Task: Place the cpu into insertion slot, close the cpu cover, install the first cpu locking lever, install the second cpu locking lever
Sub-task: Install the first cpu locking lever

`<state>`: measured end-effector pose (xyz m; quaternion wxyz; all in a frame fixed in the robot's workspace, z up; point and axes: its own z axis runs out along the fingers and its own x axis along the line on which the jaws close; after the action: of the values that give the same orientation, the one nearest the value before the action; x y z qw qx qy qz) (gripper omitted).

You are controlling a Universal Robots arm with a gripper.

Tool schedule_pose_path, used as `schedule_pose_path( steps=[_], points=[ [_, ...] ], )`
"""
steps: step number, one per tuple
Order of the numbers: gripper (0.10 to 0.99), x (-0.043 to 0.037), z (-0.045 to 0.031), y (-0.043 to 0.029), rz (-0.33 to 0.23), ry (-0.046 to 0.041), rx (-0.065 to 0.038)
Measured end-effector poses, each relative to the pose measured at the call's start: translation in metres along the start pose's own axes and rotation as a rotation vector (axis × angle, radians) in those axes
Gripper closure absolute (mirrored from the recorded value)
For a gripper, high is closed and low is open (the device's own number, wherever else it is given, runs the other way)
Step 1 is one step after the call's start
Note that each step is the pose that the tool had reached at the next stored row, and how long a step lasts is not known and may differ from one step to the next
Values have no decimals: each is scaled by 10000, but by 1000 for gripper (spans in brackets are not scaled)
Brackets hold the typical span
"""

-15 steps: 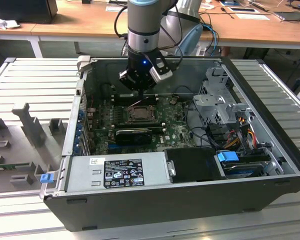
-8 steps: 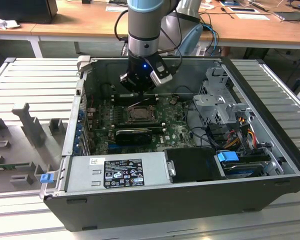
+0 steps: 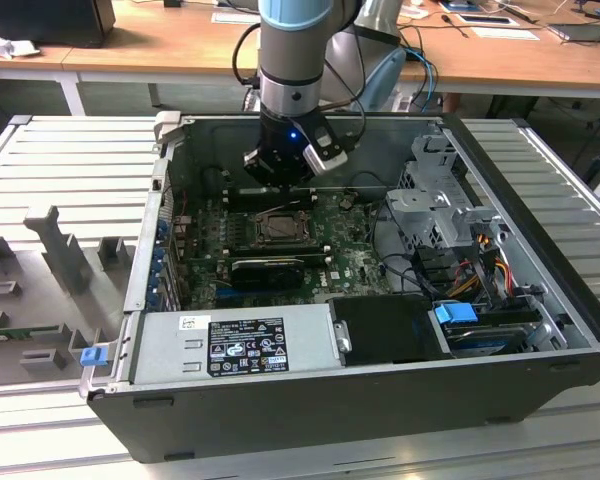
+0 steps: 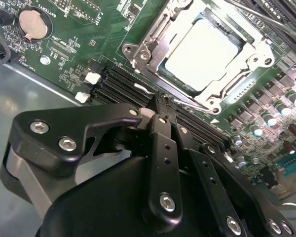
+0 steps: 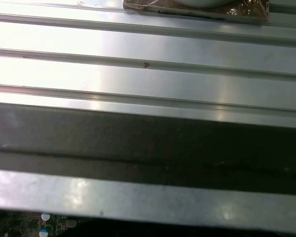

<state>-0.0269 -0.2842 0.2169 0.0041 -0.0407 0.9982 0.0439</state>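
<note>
My claw (image 4: 160, 106) hangs inside the open computer case (image 3: 360, 400), its fingers (image 4: 163, 148) pressed together with nothing between them, tips poised just beside the near edge of the slot (image 4: 207, 49) in the second wrist view. In the exterior view the claw (image 3: 285, 170) sits in the upper middle of the frame, directly above the slot (image 3: 278, 228) at the centre of the green board (image 3: 205, 240). The cpu (image 4: 200, 52) already lies in the slot, its pale grey top showing in the upper middle of the second wrist view, and the cover (image 4: 259, 54) looks folded down around it, its silver frame bordering the chip on all sides. So I judge the first two steps done and the lever work in hand. A thin metal rod (image 4: 266, 17), which I take for one locking lever, crosses the upper right of that view, seemingly not yet latched; I cannot tell how the other lever stands. The move ahead calls for a clenched fingertip to press on a lever's end, swing it down and tuck it sideways under its catch, staying clear of the memory slots (image 4: 128, 84) and the small capacitors (image 4: 286, 106) crowding the socket. The first wrist view looks across ribbed grey metal (image 5: 148, 69).
</note>
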Motion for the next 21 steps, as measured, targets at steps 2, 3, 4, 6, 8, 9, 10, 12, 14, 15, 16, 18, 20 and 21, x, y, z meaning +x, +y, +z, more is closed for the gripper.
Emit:
schedule_pose_path(
  steps=[2,3,4,6,8,9,10,12,14,15,16,18,20,21],
  points=[
    [980,-11,6,3,-4,0,-1],
    [980,-17,9,4,-5,0,0],
    [980,-24,13,4,-6,1,0],
    [980,-38,23,2,-7,0,-1],
    [980,-46,29,0,-6,2,1],
    [980,-48,30,0,-6,2,2],
    [980,-48,33,0,-5,1,1],
    [980,-54,49,-2,-7,0,0],
    [980,-70,70,-5,-7,0,-1],
    [980,-75,75,-6,-7,1,-1],
    [980,-79,79,-7,-6,1,0],
    [980,-86,88,-8,-6,0,0],
    [980,-90,98,-10,-5,0,0],
    [980,-90,104,-11,-5,0,0]
  ],
)
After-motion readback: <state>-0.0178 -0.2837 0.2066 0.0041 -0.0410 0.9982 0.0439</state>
